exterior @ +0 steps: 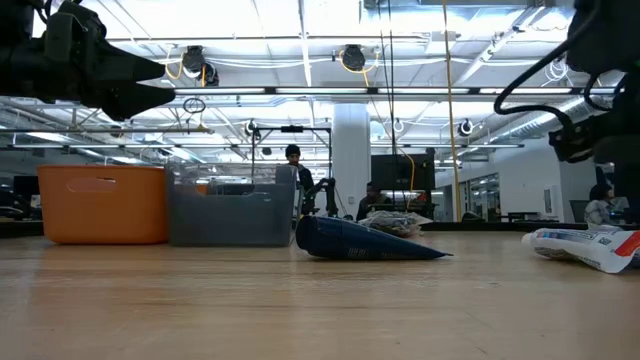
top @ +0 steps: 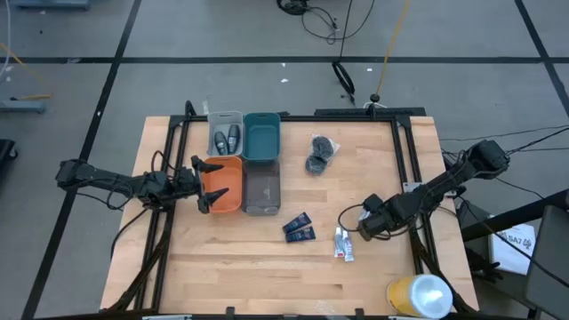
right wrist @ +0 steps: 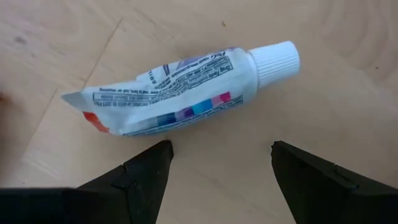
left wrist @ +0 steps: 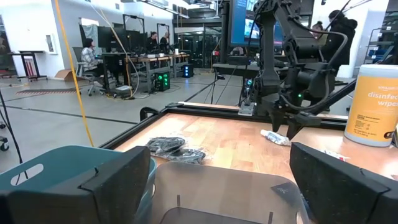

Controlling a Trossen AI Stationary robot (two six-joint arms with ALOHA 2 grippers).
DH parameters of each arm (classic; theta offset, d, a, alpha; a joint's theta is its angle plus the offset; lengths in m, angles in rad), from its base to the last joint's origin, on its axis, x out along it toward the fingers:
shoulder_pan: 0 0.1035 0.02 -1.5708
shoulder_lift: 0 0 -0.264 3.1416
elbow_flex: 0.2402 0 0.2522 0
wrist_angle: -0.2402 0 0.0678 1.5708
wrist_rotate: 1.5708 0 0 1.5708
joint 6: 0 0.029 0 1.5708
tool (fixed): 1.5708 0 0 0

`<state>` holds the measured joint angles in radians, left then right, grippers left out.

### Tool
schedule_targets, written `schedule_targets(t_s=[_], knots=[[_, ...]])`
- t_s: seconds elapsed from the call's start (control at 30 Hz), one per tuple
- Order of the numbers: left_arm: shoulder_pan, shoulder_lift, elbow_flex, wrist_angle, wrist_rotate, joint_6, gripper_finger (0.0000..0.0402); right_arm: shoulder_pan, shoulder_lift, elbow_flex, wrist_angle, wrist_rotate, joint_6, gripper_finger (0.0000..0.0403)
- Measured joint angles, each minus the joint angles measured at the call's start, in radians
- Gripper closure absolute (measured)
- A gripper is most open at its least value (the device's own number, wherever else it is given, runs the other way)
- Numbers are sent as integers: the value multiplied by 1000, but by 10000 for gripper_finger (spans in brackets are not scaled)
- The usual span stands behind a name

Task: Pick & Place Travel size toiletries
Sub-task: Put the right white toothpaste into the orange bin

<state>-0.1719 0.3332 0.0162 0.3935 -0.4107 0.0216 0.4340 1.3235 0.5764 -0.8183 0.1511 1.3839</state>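
Note:
White tubes (top: 343, 242) lie flat on the wooden table, right of two dark blue packets (top: 299, 229). My right gripper (top: 356, 228) is open and hovers just right of the tubes; in its wrist view one white tube (right wrist: 186, 93) lies on its side beyond the spread fingers, untouched. Two dark grey puffs (top: 318, 153) rest on the table farther back. Two dark grey bottles (top: 228, 139) lie in the light grey bin (top: 213, 119). My left gripper (top: 208, 185) is open and empty above the orange bin (top: 233, 197).
The teal bin (top: 262, 140) and grey bin (top: 262, 190) adjoin the orange and clear ones. A big yellow cylinder with a white end (top: 420, 296) stands at the table's near right corner. Bare wood lies along the near edge. People sit at desks in the room beyond.

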Motion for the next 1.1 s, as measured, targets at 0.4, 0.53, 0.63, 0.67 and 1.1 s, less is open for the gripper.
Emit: schedule_targets(t_s=[0.4,0.53,0.63,0.67,1.1], knots=[[0,0,0,0,0,0,36,-127,3,-2,-12,85,-117,136],[0,0,0,0,0,0,36,-147,2,-3,75,100,-281,136],[0,0,0,0,0,0,36,-154,1,-3,132,114,-401,136],[0,0,0,0,0,0,36,-154,1,-3,134,116,-436,136],[0,0,0,0,0,-1,36,-154,-1,39,-17,46,-636,155]])
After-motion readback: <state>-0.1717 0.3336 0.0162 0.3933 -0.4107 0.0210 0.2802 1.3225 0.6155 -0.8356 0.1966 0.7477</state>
